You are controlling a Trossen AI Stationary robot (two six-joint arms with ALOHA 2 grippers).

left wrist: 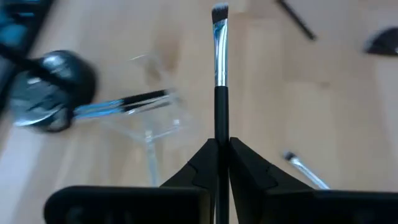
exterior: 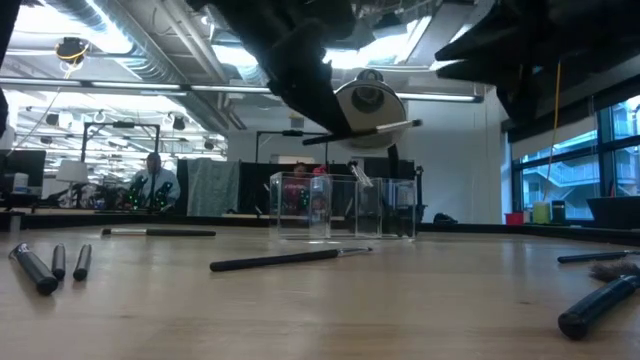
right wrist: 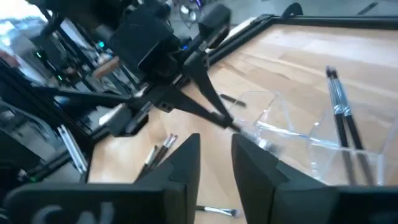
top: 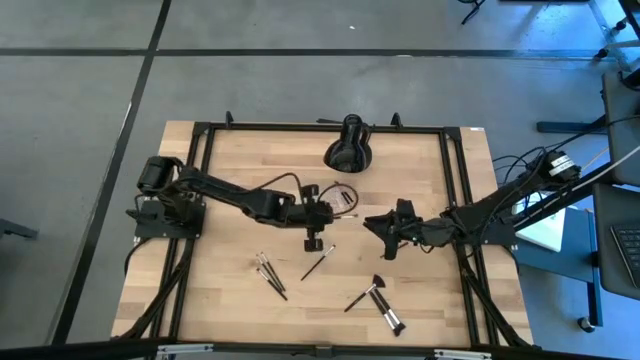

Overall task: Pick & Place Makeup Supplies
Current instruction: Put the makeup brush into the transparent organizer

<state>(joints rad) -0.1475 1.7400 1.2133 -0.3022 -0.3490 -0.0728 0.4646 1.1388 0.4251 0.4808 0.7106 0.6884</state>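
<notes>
A slim makeup brush (left wrist: 219, 74), matte dark handle, shiny silver ferrule, small bristle tip, is clamped in the left end effector (left wrist: 222, 163), its long axis running straight out ahead of the fingers. It hangs near the bench's (top: 230, 290) middle, just beside the clear plastic organiser (top: 344, 198), a thin-walled box already holding brushes. The right end effector (right wrist: 214, 163), fingers apart and empty, waits close by, toward the right edge

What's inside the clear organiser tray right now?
The clear organiser tray holds at least two dark-handled brushes, leaning in one compartment. The left gripper, shut on another brush, is near the tray. The tray's far compartments are blurred, so other contents can't be ruled out.
</notes>
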